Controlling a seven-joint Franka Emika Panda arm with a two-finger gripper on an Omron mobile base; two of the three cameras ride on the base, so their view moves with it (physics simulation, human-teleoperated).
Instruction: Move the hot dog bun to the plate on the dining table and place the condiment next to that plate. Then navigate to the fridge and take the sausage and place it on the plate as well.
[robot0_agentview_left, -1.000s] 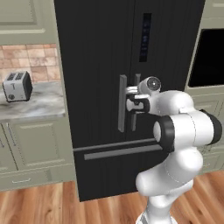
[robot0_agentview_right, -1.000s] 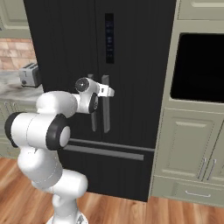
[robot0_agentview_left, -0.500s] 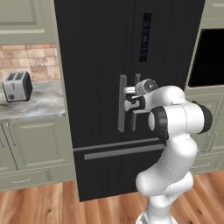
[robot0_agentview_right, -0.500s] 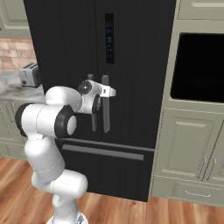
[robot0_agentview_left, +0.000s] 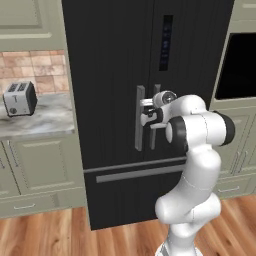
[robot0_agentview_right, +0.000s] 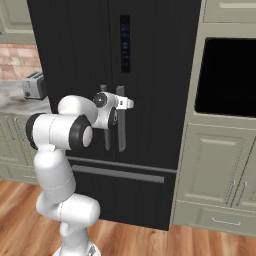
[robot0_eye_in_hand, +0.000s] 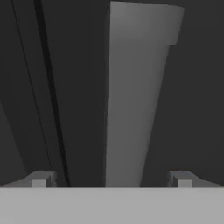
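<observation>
Elbow swung inward since before; open jaws straddle the fridge (robot0_agentview_left: 125, 75) handle (robot0_eye_in_hand: 135, 96).

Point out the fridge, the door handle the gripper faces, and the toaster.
fridge (robot0_agentview_left: 115, 75), left base view, on the black upper left door.
door handle (robot0_eye_in_hand: 133, 96), hand view, on the middle of the grey bar.
toaster (robot0_agentview_left: 19, 98), left base view, on its front face.

Wood floor (robot0_agentview_left: 45, 232), cream cabinets (robot0_agentview_right: 217, 165), toaster (robot0_agentview_left: 20, 98) on marble counter (robot0_agentview_left: 35, 120).
</observation>
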